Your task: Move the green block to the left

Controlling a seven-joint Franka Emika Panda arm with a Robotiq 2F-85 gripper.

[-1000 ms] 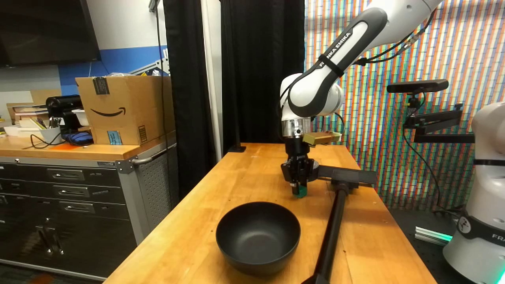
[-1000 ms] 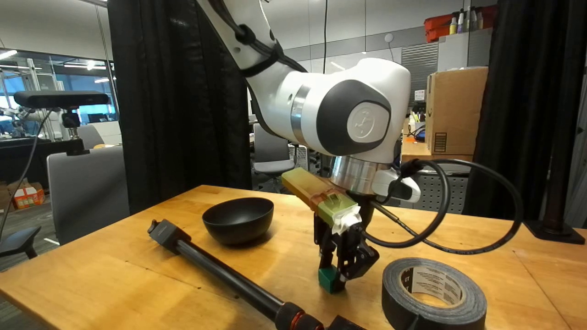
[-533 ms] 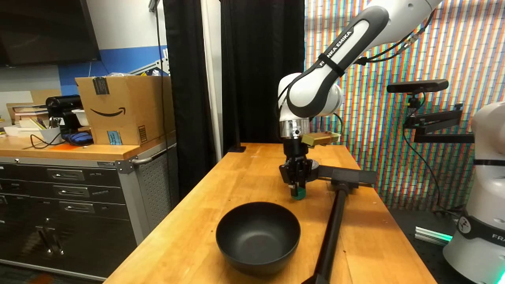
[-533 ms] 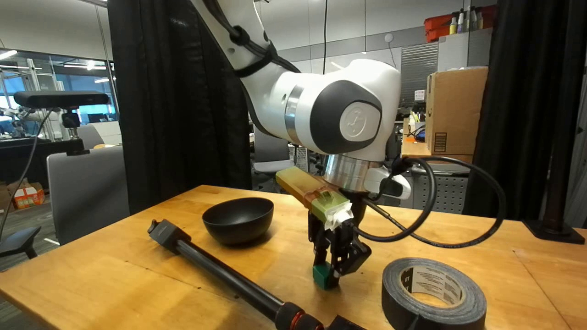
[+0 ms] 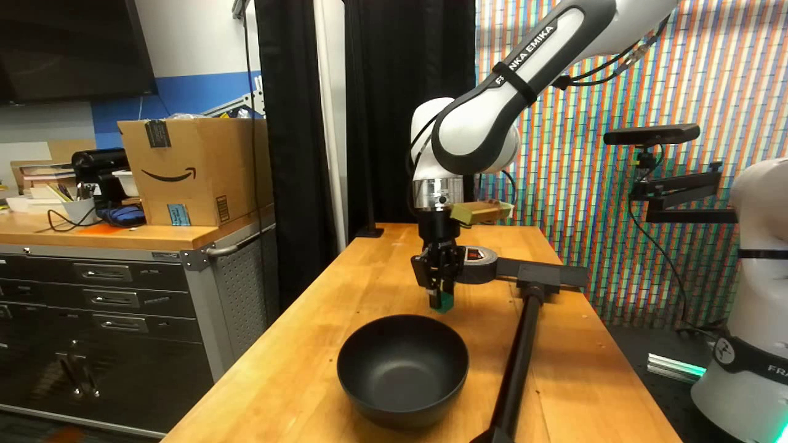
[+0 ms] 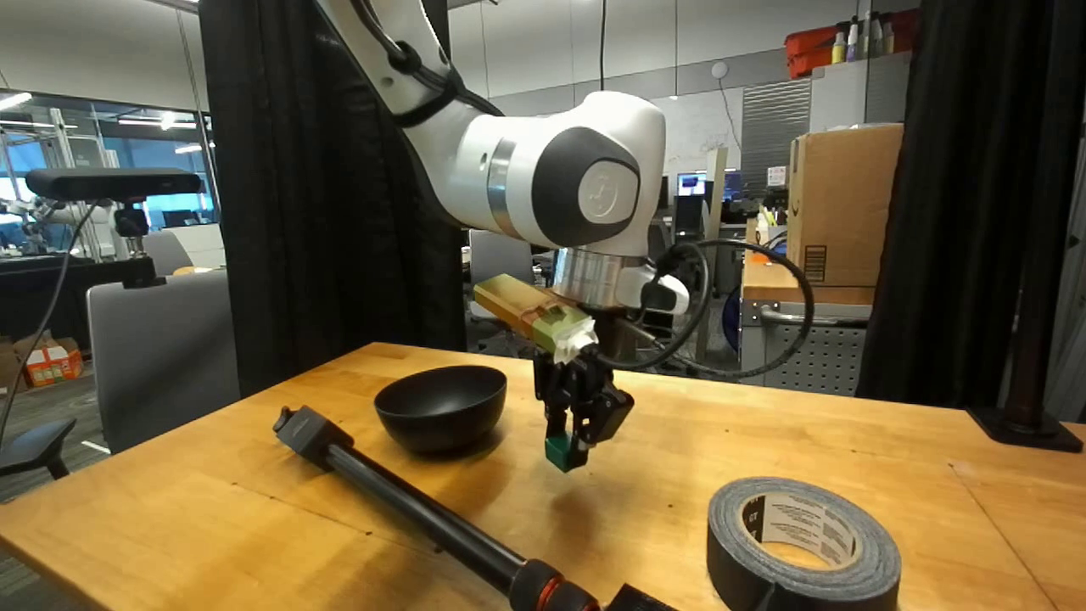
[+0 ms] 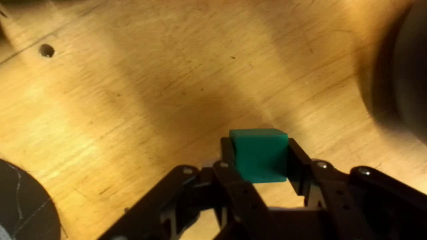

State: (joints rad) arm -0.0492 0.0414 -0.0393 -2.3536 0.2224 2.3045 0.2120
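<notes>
Since half a second ago the robot arm (image 6: 526, 174) has swung toward the picture's left in both exterior views, bringing what it holds along and, it appears, higher. Beneath it spreads the table (image 5: 283, 375), bearing a long black pole (image 6: 424, 515), then a black bowl (image 6: 441, 427), then a tape roll (image 6: 730, 552). The jaws pinch the smallest piece, the green block (image 7: 262, 156), across two opposite sides. It hangs above the table, not touching it, between the black bowl and the tape roll and nearer the black bowl.

I'd judge the green block light and stiff, unlikely to crush or break; its opposite flat faces are the sensible place to hold, and a steady pinch should keep it from twisting. It looks like a plain little cube, deep teal-green on the broad face and paler along the narrow strip beside it. The wrist view is blurry, so I can't name its material or finish.
</notes>
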